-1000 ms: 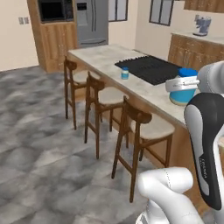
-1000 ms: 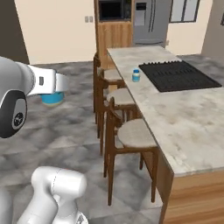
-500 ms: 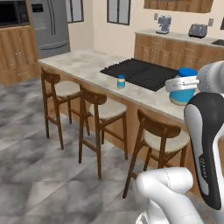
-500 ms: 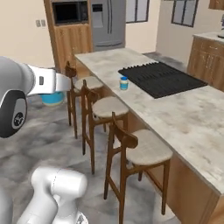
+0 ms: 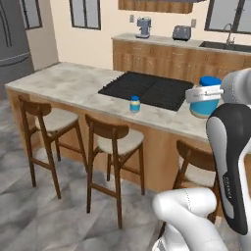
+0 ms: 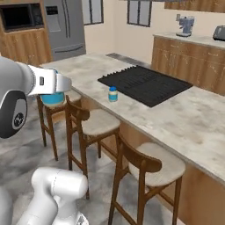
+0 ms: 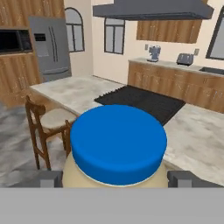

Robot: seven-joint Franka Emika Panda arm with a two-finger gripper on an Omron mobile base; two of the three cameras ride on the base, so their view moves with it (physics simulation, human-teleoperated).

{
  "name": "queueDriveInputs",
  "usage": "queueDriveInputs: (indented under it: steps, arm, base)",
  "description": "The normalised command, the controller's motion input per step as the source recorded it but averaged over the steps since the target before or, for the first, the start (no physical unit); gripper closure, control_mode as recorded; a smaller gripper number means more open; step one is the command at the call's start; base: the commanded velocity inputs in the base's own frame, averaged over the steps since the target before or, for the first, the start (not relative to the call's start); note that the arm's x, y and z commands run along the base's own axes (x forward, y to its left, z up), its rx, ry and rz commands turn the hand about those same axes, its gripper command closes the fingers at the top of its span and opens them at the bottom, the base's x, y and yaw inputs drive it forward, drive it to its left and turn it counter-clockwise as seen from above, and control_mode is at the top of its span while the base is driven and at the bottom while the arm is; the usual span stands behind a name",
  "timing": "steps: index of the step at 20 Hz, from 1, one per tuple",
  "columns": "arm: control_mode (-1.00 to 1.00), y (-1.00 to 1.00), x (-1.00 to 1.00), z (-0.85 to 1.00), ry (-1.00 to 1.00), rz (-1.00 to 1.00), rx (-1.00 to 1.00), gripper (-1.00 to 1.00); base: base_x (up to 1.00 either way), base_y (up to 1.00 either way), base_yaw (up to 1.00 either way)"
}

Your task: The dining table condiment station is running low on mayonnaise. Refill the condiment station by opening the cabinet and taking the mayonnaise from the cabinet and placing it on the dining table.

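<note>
My gripper (image 7: 116,179) is shut on the mayonnaise (image 7: 118,142), a squat jar with a blue lid and a cream body that stands large between the two dark fingertips (image 7: 48,178). From the base, the gripper (image 5: 202,92) carries the mayonnaise (image 5: 206,104) short of the dining table (image 5: 73,83). In the right base view the gripper (image 6: 52,83) and jar (image 6: 53,98) hang over the stools beside the dining table (image 6: 184,118). A twin jar (image 5: 135,104) (image 6: 113,94) stands on the table by the black cooktop (image 5: 152,88). The cabinet is out of view.
Three wooden stools (image 5: 115,142) (image 6: 94,123) line the near side of the table. Behind it runs a wooden counter with a coffee machine (image 5: 143,27), a toaster (image 5: 181,33) and a sink (image 5: 230,45). A fridge (image 6: 66,26) and a microwave unit (image 6: 19,17) stand far left.
The whole picture has shifted: the base has turned and driven, so the table now lies closer and more broadside. The jar stays in the gripper, held as before.
</note>
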Motion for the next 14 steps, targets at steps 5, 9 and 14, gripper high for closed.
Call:
queueDriveInputs:
  steps: [5, 9, 14]
  arm:
    - [1.0, 0.0, 0.0, 0.0, 0.0, 0.0, 0.0, 1.0]
    - [1.0, 0.0, 0.0, 0.0, 0.0, 0.0, 0.0, 1.0]
    - [1.0, 0.0, 0.0, 0.0, 0.0, 0.0, 0.0, 1.0]
  base:
    - [0.79, 0.94, -0.44]
    - [0.82, 0.75, -0.39]
    - [0.85, 0.08, -0.22]
